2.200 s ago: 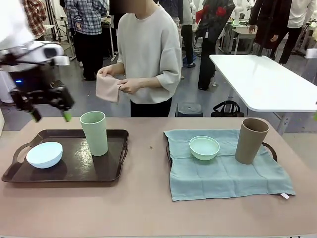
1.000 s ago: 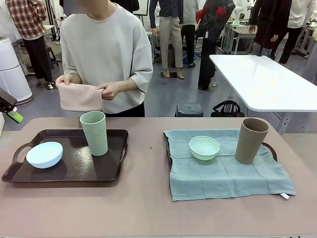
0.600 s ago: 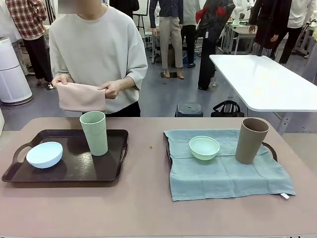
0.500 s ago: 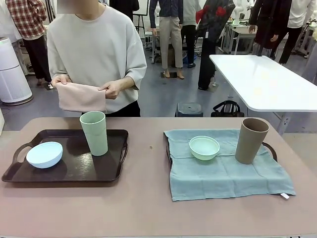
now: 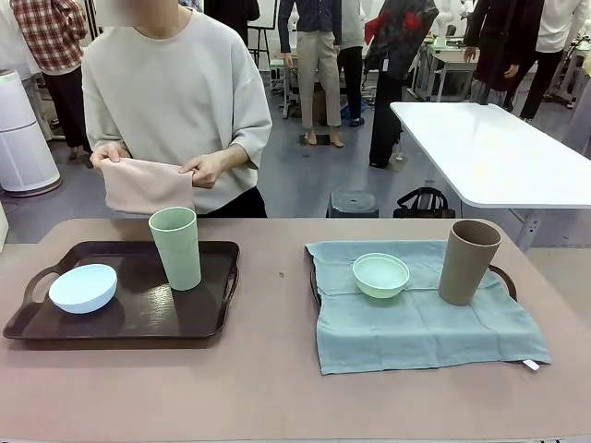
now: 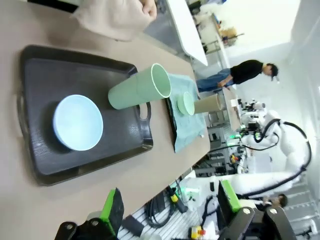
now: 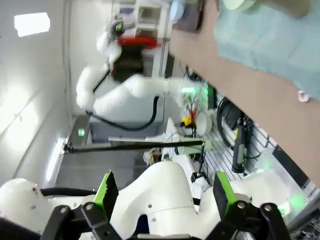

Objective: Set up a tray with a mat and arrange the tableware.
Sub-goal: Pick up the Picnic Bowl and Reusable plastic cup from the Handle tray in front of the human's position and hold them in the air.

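On the left, a dark brown tray (image 5: 129,316) carries the pale blue bowl (image 5: 83,287) and the upright pale green cup (image 5: 175,247). To the right, a teal mat (image 5: 420,323) covers a second tray whose handle (image 5: 506,275) sticks out; the mint green bowl (image 5: 380,274) and tan brown cup (image 5: 469,261) stand on it. Behind the left tray, a person holds a folded pinkish-beige cloth (image 5: 148,183) in both hands. My left gripper (image 6: 170,207) is open, high off the table's near left side, looking at the blue bowl (image 6: 77,122) and green cup (image 6: 140,90). My right gripper (image 7: 164,192) is open, away from the table.
The table's bare brown top (image 5: 277,388) runs between and in front of the two trays. A white table (image 5: 489,148) stands behind on the right, with people walking farther off. The right wrist view catches the teal mat's corner (image 7: 270,40) and the robot's base.
My left gripper, which hung over the left tray's far corner, has drawn back out of the front view. The person has stepped left behind that tray, cloth spread between both hands.
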You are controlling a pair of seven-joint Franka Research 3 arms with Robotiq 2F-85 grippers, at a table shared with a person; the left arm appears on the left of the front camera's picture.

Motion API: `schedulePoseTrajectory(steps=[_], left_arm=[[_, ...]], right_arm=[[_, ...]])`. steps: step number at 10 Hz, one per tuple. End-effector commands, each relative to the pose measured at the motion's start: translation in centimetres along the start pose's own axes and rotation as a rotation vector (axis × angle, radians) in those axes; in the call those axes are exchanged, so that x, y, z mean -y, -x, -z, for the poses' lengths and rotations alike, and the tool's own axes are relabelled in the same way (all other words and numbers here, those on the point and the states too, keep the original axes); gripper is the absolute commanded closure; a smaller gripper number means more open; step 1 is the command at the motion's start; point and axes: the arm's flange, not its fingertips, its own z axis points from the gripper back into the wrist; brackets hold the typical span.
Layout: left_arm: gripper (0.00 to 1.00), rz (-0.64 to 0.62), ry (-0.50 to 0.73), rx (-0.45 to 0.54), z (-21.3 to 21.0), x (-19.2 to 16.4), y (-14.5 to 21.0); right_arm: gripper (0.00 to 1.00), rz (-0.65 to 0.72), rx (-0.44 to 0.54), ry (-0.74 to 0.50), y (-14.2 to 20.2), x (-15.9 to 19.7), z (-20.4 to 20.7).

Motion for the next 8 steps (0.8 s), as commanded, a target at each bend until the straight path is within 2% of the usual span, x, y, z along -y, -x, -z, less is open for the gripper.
schedulePoseTrajectory(steps=[1, 3, 5, 6, 7, 8], left_arm=[[0.00, 0.031, -0.021, 0.088, 0.8, -0.1, 1.9], [0.00, 0.053, -0.042, 0.118, 0.8, 0.1, 1.3], [0.00, 0.078, -0.016, 0.090, 0.6, -0.8, 1.4], [0.00, 0.094, -0.022, 0.074, 0.5, -0.8, 1.3], [0.00, 0.043, -0.030, 0.079, 0.2, -0.1, 1.2], [0.00, 0.043, -0.030, 0.079, 0.2, -0.1, 1.2]], right_arm=[[0.00, 0.083, 0.218, 0.109, 1.6, -2.3, -2.2], [0.00, 0.084, 0.299, 0.139, 1.5, -3.4, -1.5], [0.00, 0.100, 0.364, 0.144, 1.1, -4.1, -2.3], [0.00, 0.116, 0.377, 0.141, 0.7, -4.3, -2.2], [0.00, 0.133, 0.390, 0.172, 0.1, -4.2, -2.0], [0.00, 0.086, 0.341, 0.154, 1.2, -4.2, -3.5]])
